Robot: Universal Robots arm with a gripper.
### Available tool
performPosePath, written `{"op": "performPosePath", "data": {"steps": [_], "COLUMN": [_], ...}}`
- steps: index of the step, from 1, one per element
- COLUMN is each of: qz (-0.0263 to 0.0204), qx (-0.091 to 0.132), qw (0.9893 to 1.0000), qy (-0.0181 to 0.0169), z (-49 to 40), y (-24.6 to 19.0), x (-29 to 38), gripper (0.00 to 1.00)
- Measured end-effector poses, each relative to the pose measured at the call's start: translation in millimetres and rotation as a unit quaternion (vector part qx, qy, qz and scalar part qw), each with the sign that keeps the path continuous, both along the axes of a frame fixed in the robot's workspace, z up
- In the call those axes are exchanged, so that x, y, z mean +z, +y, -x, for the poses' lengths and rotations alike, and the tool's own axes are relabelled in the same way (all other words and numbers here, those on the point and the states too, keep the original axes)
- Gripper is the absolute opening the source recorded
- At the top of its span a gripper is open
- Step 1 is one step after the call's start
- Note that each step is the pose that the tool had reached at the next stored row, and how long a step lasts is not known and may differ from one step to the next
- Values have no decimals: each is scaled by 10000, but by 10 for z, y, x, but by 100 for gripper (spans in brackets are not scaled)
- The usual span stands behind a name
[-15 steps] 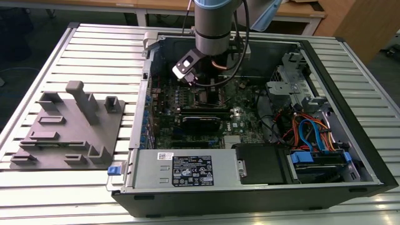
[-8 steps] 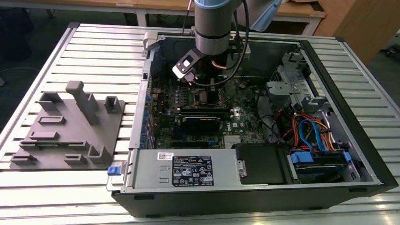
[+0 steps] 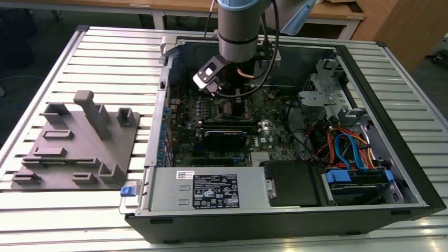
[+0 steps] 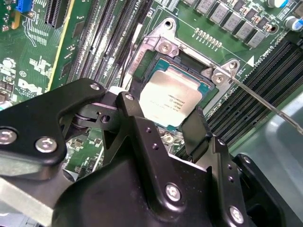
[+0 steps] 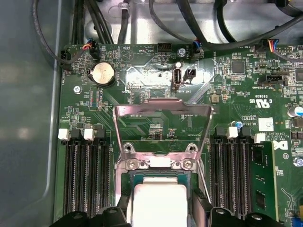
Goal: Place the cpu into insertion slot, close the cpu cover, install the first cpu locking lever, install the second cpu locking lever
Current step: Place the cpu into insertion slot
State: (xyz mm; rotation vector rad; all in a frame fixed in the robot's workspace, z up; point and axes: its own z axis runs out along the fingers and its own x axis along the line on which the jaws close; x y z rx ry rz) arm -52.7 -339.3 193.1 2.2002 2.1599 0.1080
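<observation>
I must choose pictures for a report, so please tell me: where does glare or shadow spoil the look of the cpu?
First wrist view: glare washes the cpu top to plain white. Second wrist view: it is evenly lit, print visible. Exterior view: the case interior beneath the arm is dim beside the bright table.

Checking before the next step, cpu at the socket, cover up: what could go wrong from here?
The flat square silver-grey cpu sits between the open fingers of the black gripper in the black metal-rimmed insertion slot; left tilted or offset, it may not seat. The thin dark-silver cpu cover frame is swung open at the slot's edge, so the gripper could knock it. The thin wire locking lever juts out beside the slot and might snag.
</observation>
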Motion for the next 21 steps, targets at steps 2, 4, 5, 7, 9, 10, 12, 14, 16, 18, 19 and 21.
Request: {"op": "performPosePath", "data": {"steps": [2, 4, 5, 7, 9, 10, 12, 14, 16, 18, 19, 21], "qz": [0, 0, -1, 0, -1, -1, -1, -2, -2, -1, -1, 0], "qx": [0, 0, 0, 0, 0, 0, 0, 0, 1, 0, 0, 0], "qw": [10000, 10000, 10000, 10000, 10000, 10000, 10000, 10000, 10000, 10000, 10000, 10000], "qy": [0, 0, -1, 6, 9, 12, 16, 20, 24, 25, 25, 25], "z": [0, 0, 0, 0, 0, 0, 0, -2, -3, -3, -2, -3], "y": [0, 0, 0, 0, 0, 0, 0, 1, 0, 0, 0, 0], "x": [14, 34, 48, 132, 149, 156, 165, 168, 170, 171, 171, 171], "gripper": [61, 61, 61, 59, 47, 41, 29, 24, 18, 10, 10, 10]}}
